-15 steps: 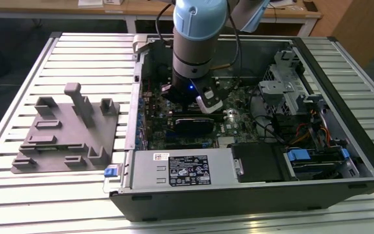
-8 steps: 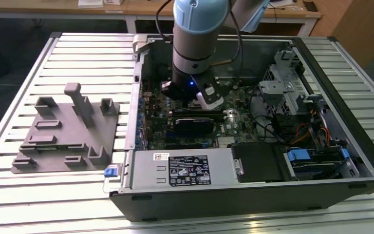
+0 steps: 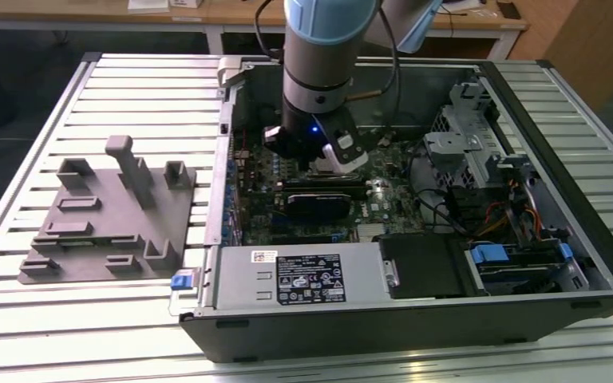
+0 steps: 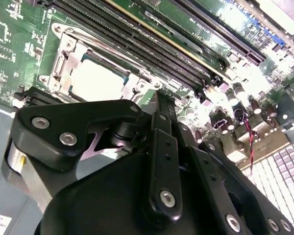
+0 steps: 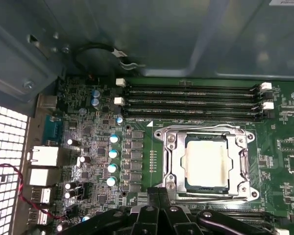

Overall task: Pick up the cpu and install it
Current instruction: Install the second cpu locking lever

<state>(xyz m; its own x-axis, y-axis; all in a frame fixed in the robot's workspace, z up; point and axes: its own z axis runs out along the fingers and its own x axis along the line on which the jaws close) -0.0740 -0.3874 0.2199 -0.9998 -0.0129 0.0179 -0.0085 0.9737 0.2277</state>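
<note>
The cpu (image 5: 206, 164) lies flat inside the open metal socket frame (image 5: 169, 161) on the green motherboard, its pale silvery top facing up. It appears again in the second wrist view as the cpu (image 4: 95, 81), seated in the frame. My gripper (image 5: 159, 192) hangs just off the socket's edge, above the board, shut with nothing between its fingers and apart from the chip. In the second wrist view the gripper (image 4: 157, 98) and its black linkage cover the near part of the board. In the exterior view the gripper (image 3: 321, 157) reaches down into the open computer case (image 3: 562, 120).
Long memory slots (image 5: 191, 98) run beside the socket. A black block (image 3: 318, 203) sits just in front of the gripper, with the power supply (image 3: 301, 275) and drive cage (image 3: 477, 136) around it. A grey plastic tray (image 3: 104, 215) lies on the slatted table at the exterior view's left.
</note>
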